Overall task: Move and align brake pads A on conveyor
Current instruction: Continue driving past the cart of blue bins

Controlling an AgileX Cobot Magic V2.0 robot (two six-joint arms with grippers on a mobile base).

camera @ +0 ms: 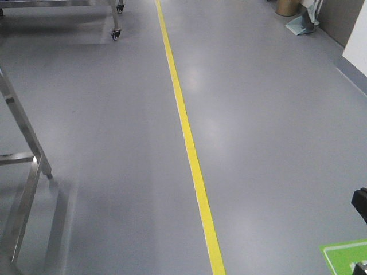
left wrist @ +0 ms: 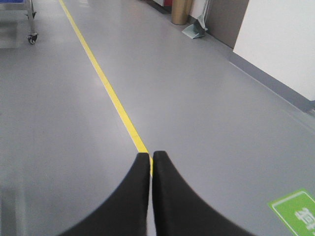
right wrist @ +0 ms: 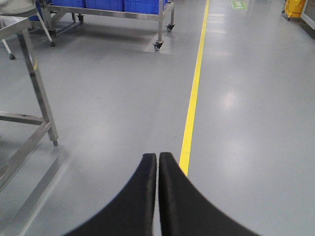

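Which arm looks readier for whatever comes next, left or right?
Neither stands out: the left pincer and the right pincer are both shut and empty over grey floor by the yellow line. Nothing graspable shows.

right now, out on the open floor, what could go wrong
The steel frame sits close; drifting toward it could clip its leg. No pads or belt are in view, and the left gripper and right gripper are shut and empty, so any reach now grabs nothing.

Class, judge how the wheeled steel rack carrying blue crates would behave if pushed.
The wheeled steel rack would probably roll rather than tip: casters show under its legs. Loaded with blue crates, it likely starts heavily. Its frame looks stiff.
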